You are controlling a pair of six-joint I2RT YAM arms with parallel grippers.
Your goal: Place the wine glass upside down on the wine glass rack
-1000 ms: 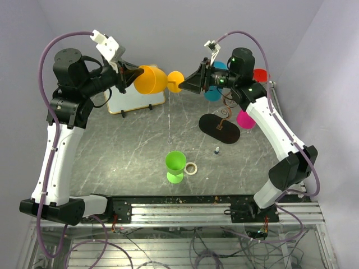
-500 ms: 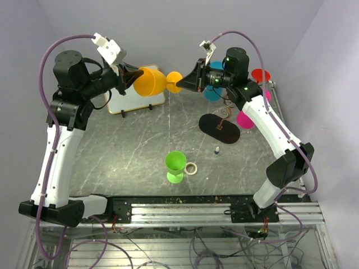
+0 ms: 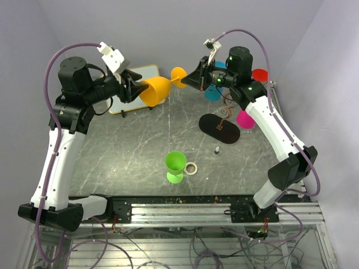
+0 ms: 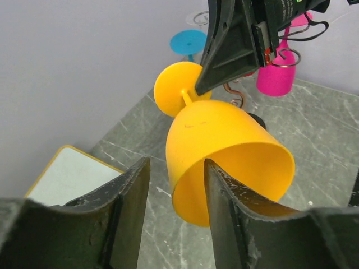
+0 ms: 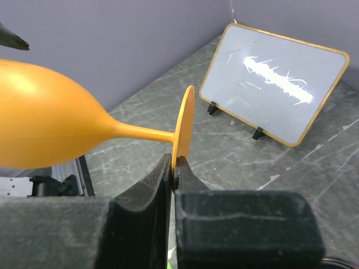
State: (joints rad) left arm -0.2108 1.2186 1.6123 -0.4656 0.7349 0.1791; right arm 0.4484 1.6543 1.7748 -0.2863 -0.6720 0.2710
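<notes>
wine glass (image 3: 155,91): midair, sideways, apart from rack (image 3: 216,126) | right gripper (image 5: 174,167): jaws clenched on foot edge | left gripper (image 4: 176,185): jaws released astride bowl rim | handling: looks light, stiff, slick; hold by foot

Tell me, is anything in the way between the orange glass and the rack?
Yes. The right gripper holds the orange glass by its foot, in the air left of the rack. A blue glass hangs on that side; a pink glass and a red glass hang farther off.
</notes>
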